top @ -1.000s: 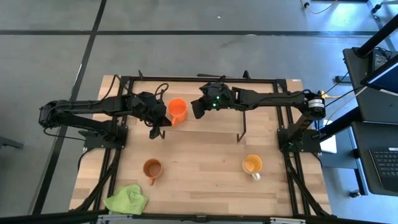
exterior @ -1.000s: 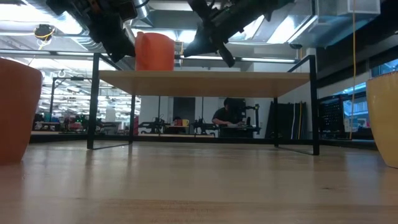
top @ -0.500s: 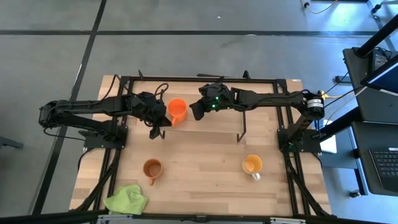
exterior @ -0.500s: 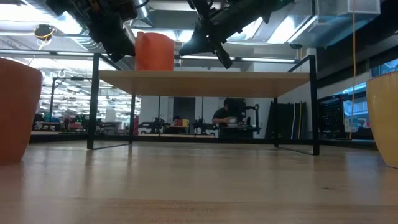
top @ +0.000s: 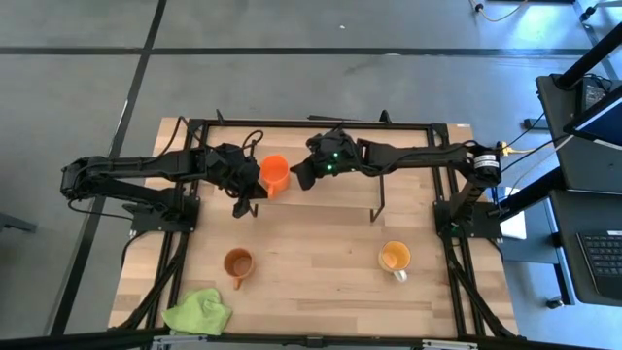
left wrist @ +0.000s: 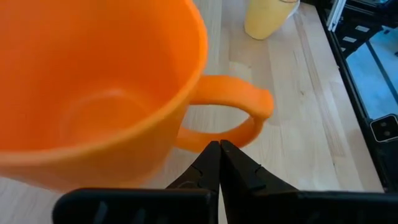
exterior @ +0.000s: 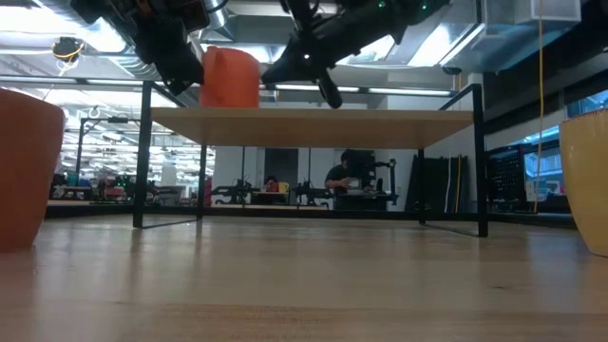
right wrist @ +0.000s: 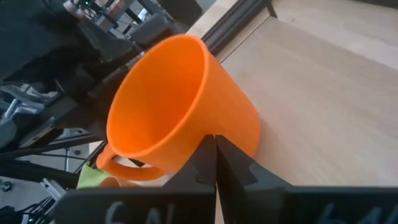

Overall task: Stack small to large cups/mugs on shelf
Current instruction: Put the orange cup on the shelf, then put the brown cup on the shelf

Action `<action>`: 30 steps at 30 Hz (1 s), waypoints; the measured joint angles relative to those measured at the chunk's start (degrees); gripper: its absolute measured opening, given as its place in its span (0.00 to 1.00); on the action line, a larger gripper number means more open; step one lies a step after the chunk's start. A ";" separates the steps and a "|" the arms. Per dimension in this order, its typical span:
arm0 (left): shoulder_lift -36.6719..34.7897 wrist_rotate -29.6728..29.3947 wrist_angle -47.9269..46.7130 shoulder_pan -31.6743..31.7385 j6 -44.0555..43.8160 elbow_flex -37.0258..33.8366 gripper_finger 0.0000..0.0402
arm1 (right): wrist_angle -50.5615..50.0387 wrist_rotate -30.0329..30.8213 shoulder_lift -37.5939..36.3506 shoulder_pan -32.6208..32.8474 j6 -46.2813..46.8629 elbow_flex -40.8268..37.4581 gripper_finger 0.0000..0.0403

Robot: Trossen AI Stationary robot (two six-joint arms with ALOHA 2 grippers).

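The bright orange mug [top: 275,172] stands on the left part of the light-wood shelf [top: 340,194], its handle [left wrist: 233,115] toward the table's near edge. My right gripper [top: 302,176] is shut at the mug's right side. My left gripper [top: 249,191] is shut just left of the mug; in the left wrist view its tips [left wrist: 219,148] lie right at the handle, and I cannot tell whether they touch it. The brown mug [top: 237,262] and the yellow-orange mug [top: 395,257] stand on the tabletop in front of the shelf. My right gripper pushes the orange mug's side wall [right wrist: 239,127] with its shut fingertips, coming level from the table's right. The mug's base rests on the shelf, and in the low view the mug [exterior: 229,78] leans slightly.
A lime-green cloth [top: 199,311] lies at the table's near left corner. The shelf's black wire legs [top: 380,206] stand between the shelf and the two mugs on the table. A black frame [top: 321,122] runs round the table's far part. People sit in the room behind [exterior: 344,180].
My right gripper has moved toward the table's left, up against the orange mug. The mug has slid a little to the left along the shelf, toward my left gripper.
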 joint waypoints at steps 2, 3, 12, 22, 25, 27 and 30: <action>0.00 0.00 -0.02 0.00 0.00 0.00 0.00 | 0.40 -0.14 0.46 0.00 0.09 0.00 0.00; 0.00 0.00 -0.02 0.00 -0.04 0.00 0.00 | 0.24 -0.16 0.57 0.00 0.08 0.00 0.00; 0.00 0.04 -1.18 0.00 -0.20 0.02 0.01 | 0.77 -0.16 0.56 -0.11 -0.37 -0.02 0.00; -4.55 -2.25 -5.34 0.00 -0.66 0.02 0.01 | 0.70 0.64 0.53 -1.11 -2.11 -0.02 0.00; -8.27 -2.28 -6.32 0.00 -2.23 0.04 0.02 | -0.61 0.98 0.30 -1.75 -5.40 1.28 0.00; -10.73 -2.30 -7.99 -0.02 -3.50 0.04 0.02 | -2.30 0.96 0.17 -1.92 -10.57 3.57 0.00; -14.32 -2.30 -11.16 -0.89 -4.73 0.04 0.02 | -7.40 1.61 0.02 -1.91 -21.20 9.29 0.00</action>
